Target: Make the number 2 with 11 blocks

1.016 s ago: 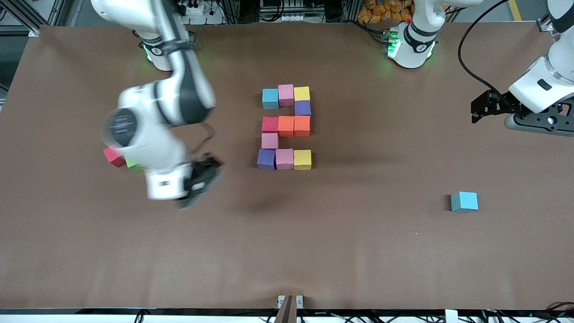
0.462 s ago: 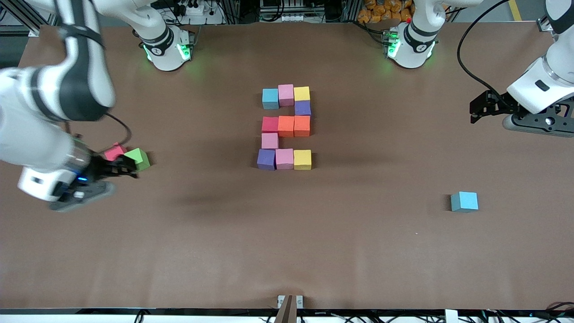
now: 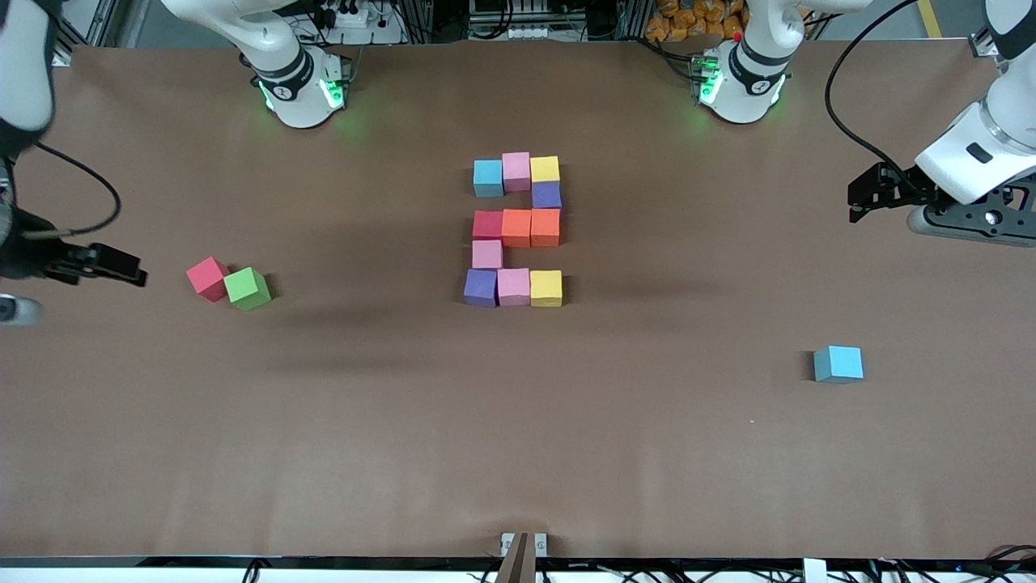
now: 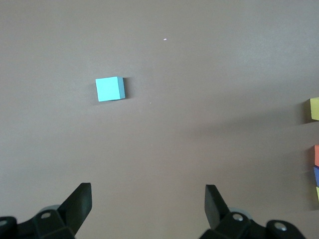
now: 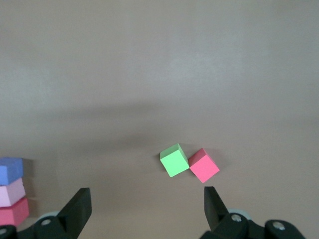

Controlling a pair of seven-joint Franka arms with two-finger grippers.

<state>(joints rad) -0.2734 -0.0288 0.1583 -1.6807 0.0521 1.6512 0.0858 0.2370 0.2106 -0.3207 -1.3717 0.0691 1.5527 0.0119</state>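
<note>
11 blocks (image 3: 515, 231) forming a 2 mid-table, left end effector (image 4: 148, 201) released, right end effector (image 5: 147, 204) released

Front view: high up, looking down across the whole table (image 3: 324, 453) at both robot bases along the top. Left wrist view: looking down from well above, sharing the lone blue block (image 4: 109, 89) (image 3: 838, 363) with the front view. Right wrist view: same kind of look, sharing the green cube (image 5: 174, 160) (image 3: 247, 288) and the red block (image 5: 204, 166) (image 3: 207, 278) touching it.
</note>
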